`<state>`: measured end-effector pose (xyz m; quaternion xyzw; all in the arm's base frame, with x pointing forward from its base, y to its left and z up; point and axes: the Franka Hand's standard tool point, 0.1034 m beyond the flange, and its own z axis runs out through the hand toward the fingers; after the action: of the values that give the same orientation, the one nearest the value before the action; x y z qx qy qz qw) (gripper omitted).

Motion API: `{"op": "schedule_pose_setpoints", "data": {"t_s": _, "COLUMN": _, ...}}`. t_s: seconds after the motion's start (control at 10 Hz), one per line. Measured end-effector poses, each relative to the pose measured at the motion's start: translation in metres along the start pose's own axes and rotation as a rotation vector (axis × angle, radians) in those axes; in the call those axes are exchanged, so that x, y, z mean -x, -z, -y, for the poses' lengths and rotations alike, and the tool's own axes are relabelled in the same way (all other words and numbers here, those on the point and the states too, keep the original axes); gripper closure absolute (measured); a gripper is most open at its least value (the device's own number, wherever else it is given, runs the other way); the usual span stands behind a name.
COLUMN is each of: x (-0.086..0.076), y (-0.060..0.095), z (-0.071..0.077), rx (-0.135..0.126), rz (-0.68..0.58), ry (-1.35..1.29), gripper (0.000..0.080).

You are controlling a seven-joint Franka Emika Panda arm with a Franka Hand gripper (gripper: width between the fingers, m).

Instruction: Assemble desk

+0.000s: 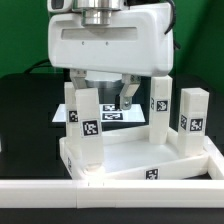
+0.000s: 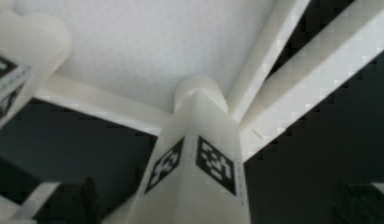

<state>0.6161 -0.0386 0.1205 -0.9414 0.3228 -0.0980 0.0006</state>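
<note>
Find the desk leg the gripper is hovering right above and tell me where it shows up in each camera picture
Exterior view: the leg stands upright on the desk top, at the exterior view's left, below the open gripper.
Wrist view: the same leg fills the middle, seen from above, with tags on two faces.
Shared landmark: the black-and-white tag on the leg.

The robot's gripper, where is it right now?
In the exterior view the gripper hangs open over the left side of the desk top, behind the front leg on that view's left and among the other upright legs.
</note>
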Motion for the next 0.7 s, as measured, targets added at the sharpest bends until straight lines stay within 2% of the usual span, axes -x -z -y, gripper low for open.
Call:
{"op": "schedule_pose_setpoints", "data": {"t_s": 0.1, "x": -0.0033, "y": 0.0010, "z": -0.0084, "rx": 0.003, "rz": -0.007, "ry": 0.147, "gripper": 0.0150}}
{"op": "schedule_pose_setpoints", "data": {"t_s": 0.4, "x": -0.0113, "y": 0.0031, "z": -0.0053, "rx": 0.021, "rz": -0.030, "ry": 0.413, "gripper": 0.0150}}
{"op": "schedule_pose_setpoints", "data": {"t_s": 0.6, "x": -0.0112, "y": 0.0030, "z": -0.0056, "rx": 0.021, "rz": -0.030, "ry": 0.406, "gripper": 0.0150}}
{"op": "schedule_pose_setpoints", "data": {"t_s": 0.7, "x": -0.0112, "y": 0.0029, "z": -0.0056, "rx": 0.021, "rz": -0.030, "ry": 0.395, "gripper": 0.0269}}
